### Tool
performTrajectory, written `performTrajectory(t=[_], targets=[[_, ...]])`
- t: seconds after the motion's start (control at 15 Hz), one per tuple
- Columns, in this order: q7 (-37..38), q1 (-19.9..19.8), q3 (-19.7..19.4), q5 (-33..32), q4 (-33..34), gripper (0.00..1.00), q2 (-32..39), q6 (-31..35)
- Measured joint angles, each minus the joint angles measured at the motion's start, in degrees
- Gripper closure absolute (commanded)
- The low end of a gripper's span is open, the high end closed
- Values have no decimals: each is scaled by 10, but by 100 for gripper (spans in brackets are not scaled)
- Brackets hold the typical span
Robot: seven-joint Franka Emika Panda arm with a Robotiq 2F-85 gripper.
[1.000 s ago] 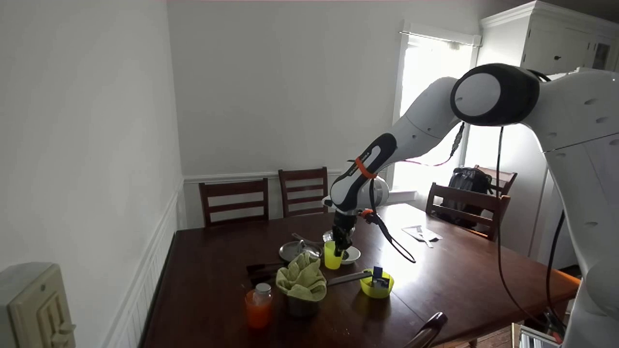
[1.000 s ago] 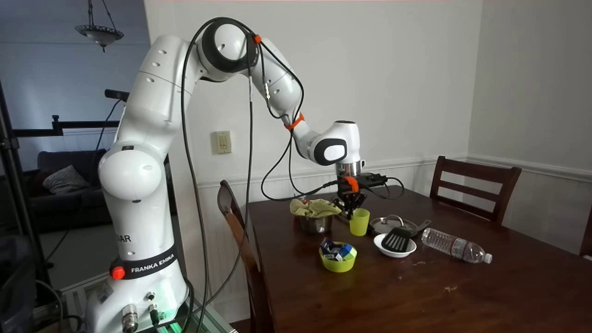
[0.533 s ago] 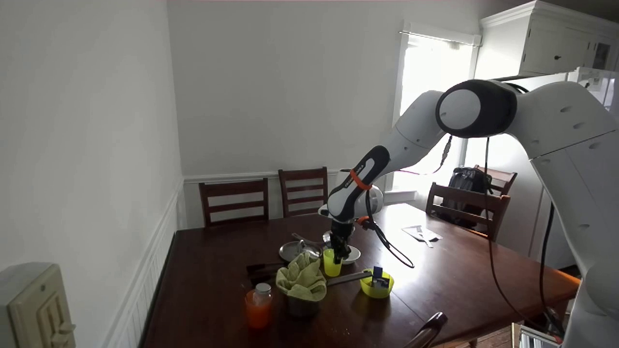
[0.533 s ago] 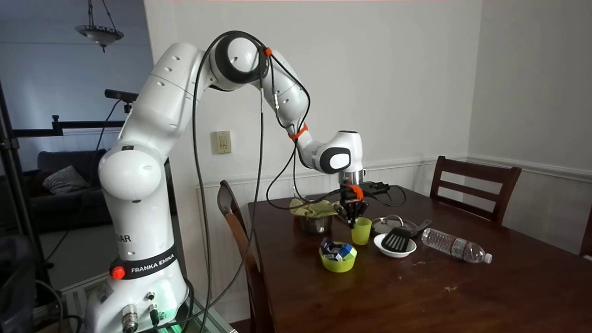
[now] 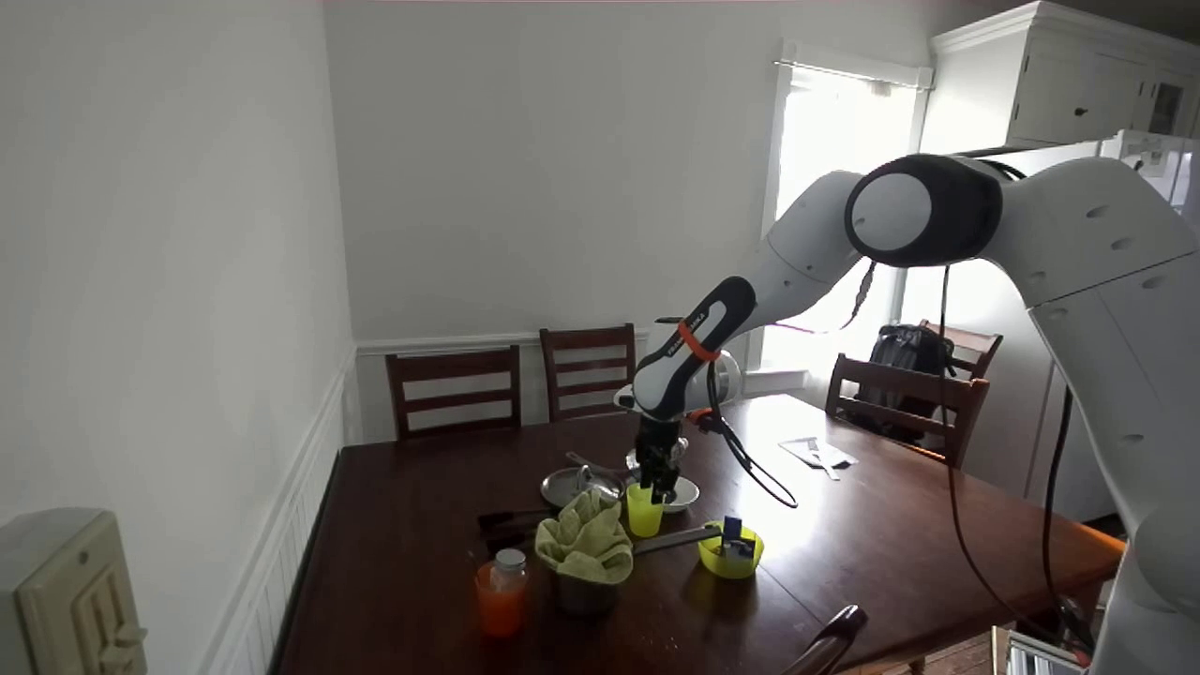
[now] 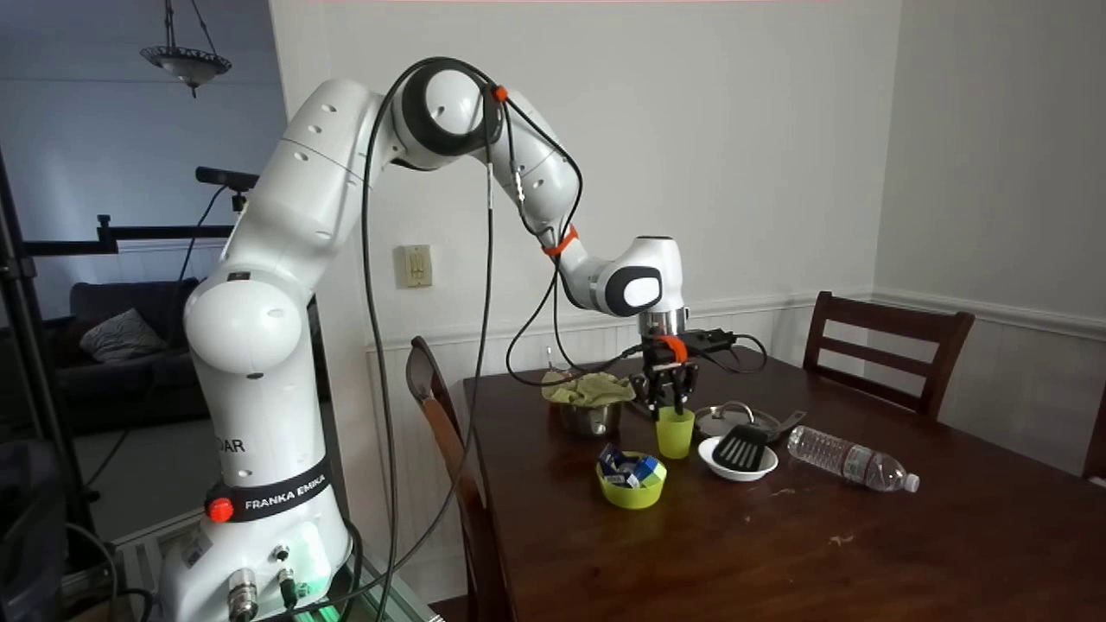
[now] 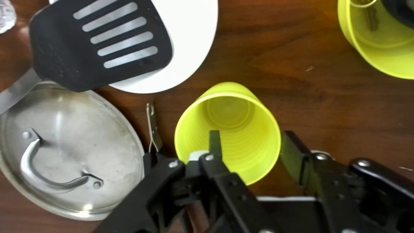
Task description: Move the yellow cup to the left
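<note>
Yellow plastic by the look: cup (image 7: 241,121) should be light, slightly flexy. Wrist view: hand (image 7: 251,134) apart, fingers look either side of right rim; pinch there. Lid (image 7: 69,150) left. In an exterior view, cup upright on table (image 6: 778,553), pot (image 6: 590,422) left, likely blocks sliding. In an exterior view, metal handle (image 5: 677,540) on near side.

- cup (image 7: 236,129): bright yellow, finely ringed inside
- pincer (image 7: 251,134) at the cup: black
- surface (image 7: 307,106) under the cup: reddish brown, streaky grain
- dish (image 7: 194,42) beside the cup: white
- spatula (image 7: 64,58) near the cup: black head, pale parallel slots
- lid (image 7: 74,139) near the cup: silver-grey
- cloth (image 5: 583,539) near the cup: pale green
- bowl (image 6: 633,498) near the cup: lime yellow
- tumbler (image 5: 500,614) apart from the cup: orange
</note>
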Motion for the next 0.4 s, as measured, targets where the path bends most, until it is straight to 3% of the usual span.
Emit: performTrajectory(t=[0.13,0.4], targets=[[8,-1,-6,-2,-2,2,-24,5],[40,-17,-15,13,-27,1,-86,67]])
